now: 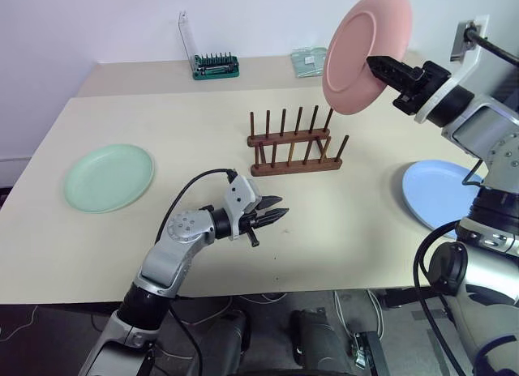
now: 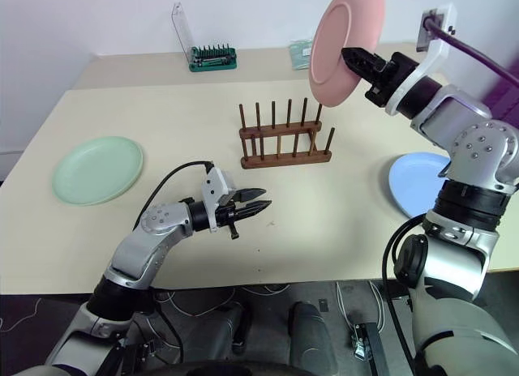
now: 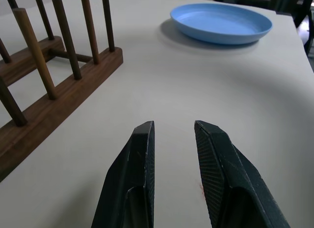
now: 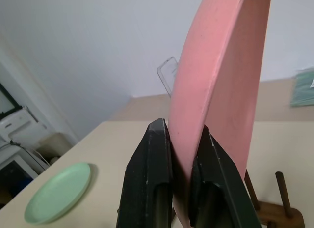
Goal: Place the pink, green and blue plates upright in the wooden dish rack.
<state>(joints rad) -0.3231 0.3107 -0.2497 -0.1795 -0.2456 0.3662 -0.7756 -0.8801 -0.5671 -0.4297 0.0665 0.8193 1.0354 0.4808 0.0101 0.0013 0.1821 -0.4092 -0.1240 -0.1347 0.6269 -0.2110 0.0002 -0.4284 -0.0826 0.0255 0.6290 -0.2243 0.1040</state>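
rack [image 1: 296, 143] mid-table, plates [image 1: 109, 177] left and right [image 1: 439, 192], bit holder [image 1: 216, 66] behind

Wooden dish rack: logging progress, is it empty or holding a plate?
Empty: the wooden dish rack has bare pegs; the pink plate is held above it.

The blue plate [image 1: 438, 194] is partly hidden behind the right arm. The bits in the green holder [image 1: 216, 66] are too small to tell apart.

Beige table [image 1: 340, 238], green plate [image 1: 109, 177], blue plate [image 1: 442, 194] (both flat), wooden rack [image 1: 296, 145]
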